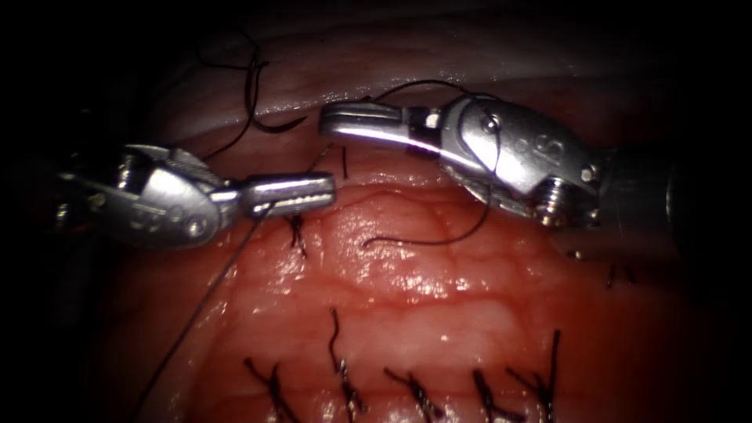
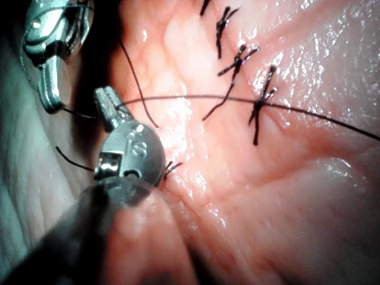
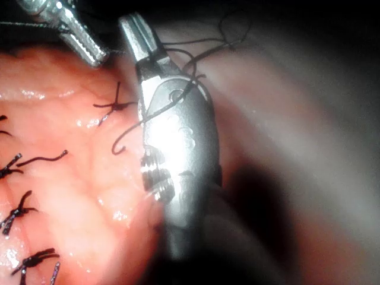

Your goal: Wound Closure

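The thin, floppy black thread [image 1: 205,294] is pinched in the closed shiny left tool [image 1: 294,193], while the shiny right tool [image 1: 362,123], wrapped in thread, is seen closed on the thread, so a gentle pull seems best.

Left tool [image 1: 294,194] sits left of the right tool [image 1: 362,124], tips near each other over the far tissue [image 1: 407,266]. Thread [image 1: 196,313] runs from the left tool toward the near left. Knotted stitches [image 1: 415,392] line the near edge.

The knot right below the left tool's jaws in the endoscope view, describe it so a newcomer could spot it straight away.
Start at the glistening pink-red tissue, then find the silver left tool coming in from the picture's left. Just beneath its shut jaws sits a small dark tied stitch. Unlike the row of dark stitches along the bottom edge, it stands alone, high up.
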